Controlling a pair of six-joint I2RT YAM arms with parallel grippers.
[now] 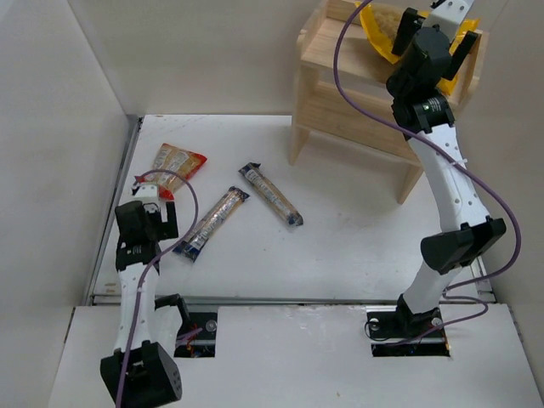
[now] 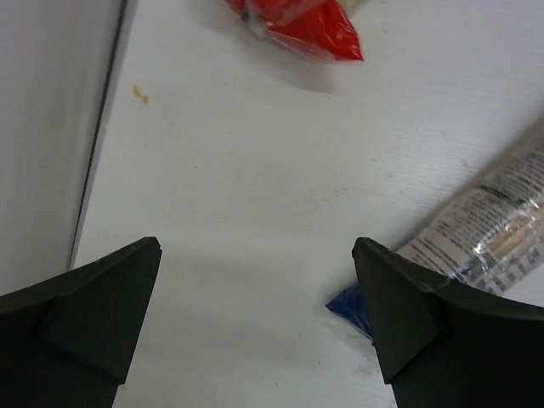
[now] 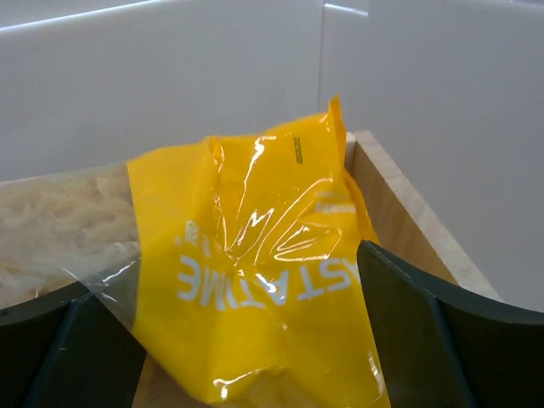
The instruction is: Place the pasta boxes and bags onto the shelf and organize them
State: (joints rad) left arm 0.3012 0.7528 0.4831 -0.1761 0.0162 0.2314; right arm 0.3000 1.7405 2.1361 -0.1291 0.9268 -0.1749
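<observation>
– How many packs are there, counted?
– Four: one yellow bag (image 3: 255, 255), one red bag (image 1: 177, 161), and two slim dark-blue spaghetti packs (image 1: 212, 223) (image 1: 270, 194) with clear middles.
– And shelves?
– One, of pale wood with two tiers (image 1: 340, 102), at the far right.
– Where does each pack lie?
– The yellow bag lies on the top tier, crinkly and glossy, with white lettering and pale pasta showing through its clear part. The red bag is on the table (image 1: 357, 238) at the far left. The two spaghetti packs lie slantwise mid-table, apart from each other.
– The claws?
– The right gripper (image 3: 225, 272) is spread wide, released, with the yellow bag between its fingers. The left gripper (image 2: 257, 255) hangs agape over bare table, holding nothing, just beside the left spaghetti pack's blue end.
</observation>
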